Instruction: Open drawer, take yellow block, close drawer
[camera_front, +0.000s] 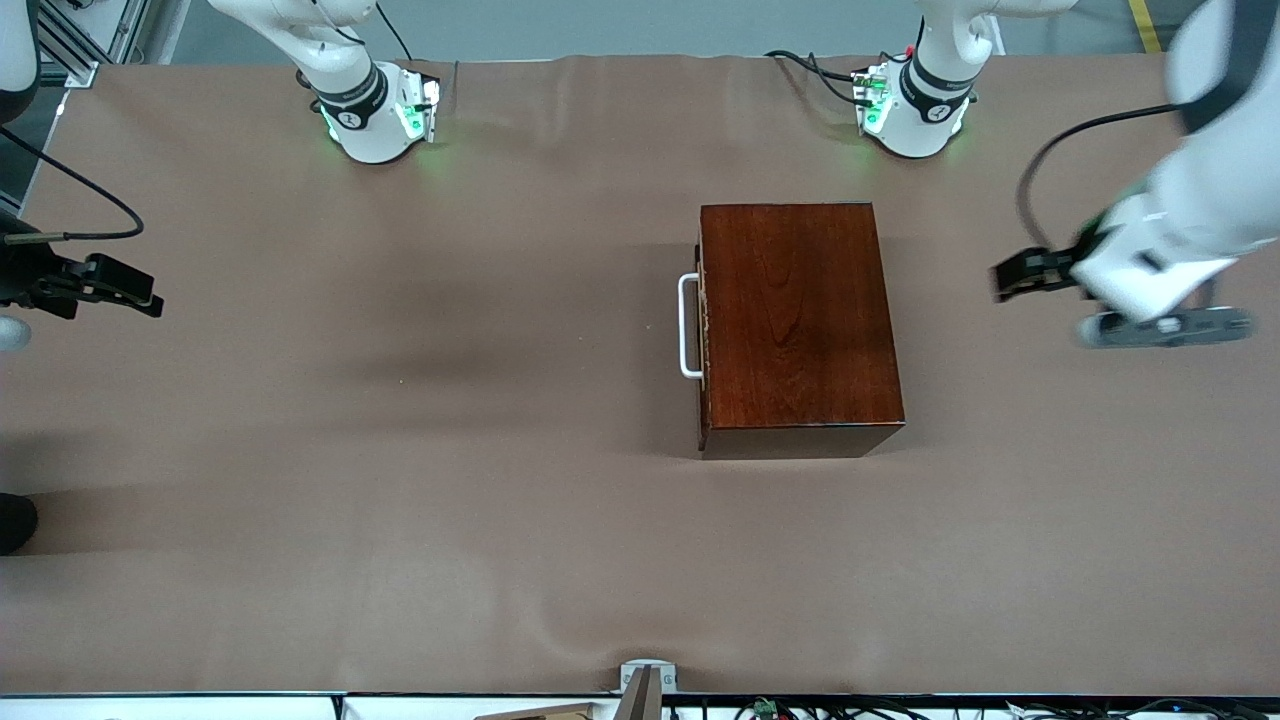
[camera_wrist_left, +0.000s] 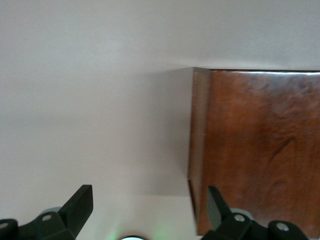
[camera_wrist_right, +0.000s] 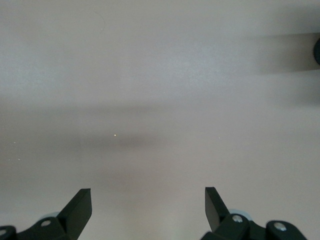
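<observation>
The dark reddish-brown wooden box (camera_front: 797, 325) stands on the table, toward the left arm's end. Its drawer is shut, and only the white U-shaped handle (camera_front: 688, 326) shows, facing the right arm's end. The yellow block is hidden. My left gripper (camera_front: 1010, 278) is open and empty, in the air beside the box on the side away from the handle. The left wrist view shows its open fingers (camera_wrist_left: 80, 202) over the table, with a corner of the box (camera_wrist_left: 260, 150) close by. My right gripper (camera_front: 140, 293) is open and empty, waiting at the right arm's end, and the right wrist view shows it (camera_wrist_right: 147, 192) over bare cloth.
A brown cloth (camera_front: 400, 450) covers the whole table. A small metal bracket (camera_front: 647, 680) sits at the table edge nearest the front camera. Both arm bases (camera_front: 375, 115) (camera_front: 915, 110) stand along the edge farthest from that camera.
</observation>
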